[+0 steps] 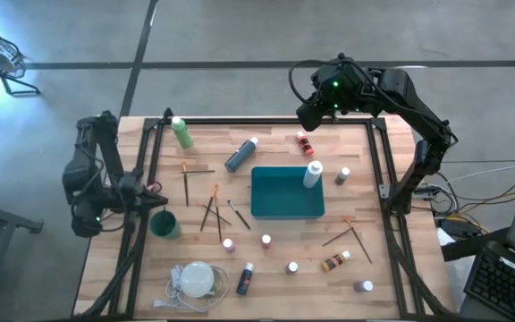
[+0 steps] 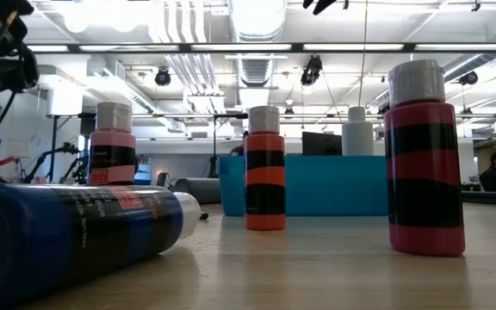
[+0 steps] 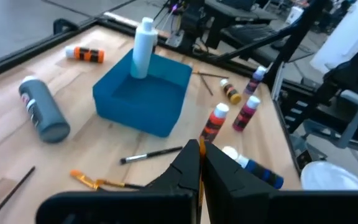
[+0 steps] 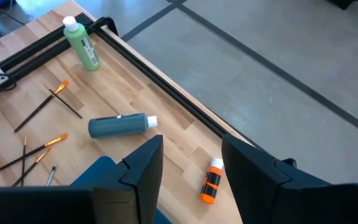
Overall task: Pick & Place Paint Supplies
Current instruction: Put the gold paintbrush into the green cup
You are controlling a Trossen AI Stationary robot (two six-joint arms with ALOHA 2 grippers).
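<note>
Very little of the task appears done. One white bottle (image 1: 312,173) stands upright at the right wall of the teal tray (image 1: 284,206), which sits near the middle of the table (image 1: 392,268); whether the bottle is inside the tray or just outside it cannot be told for certain.

Everything else lies scattered on the table. A green bottle (image 1: 182,132) lies near the far left corner, a grey-blue bottle (image 1: 240,155) beside the tray's far edge, an orange-striped bottle (image 1: 305,143) towards the far edge, and several small bottles and brushes (image 1: 213,210) are spread along the near half.

The right claw (image 4: 191,171) hangs open and empty above the far edge, over the orange-striped bottle. The left claw (image 3: 201,165) is closed at the left edge, and a thin orange sliver shows between its fingers, possibly a brush handle.
</note>
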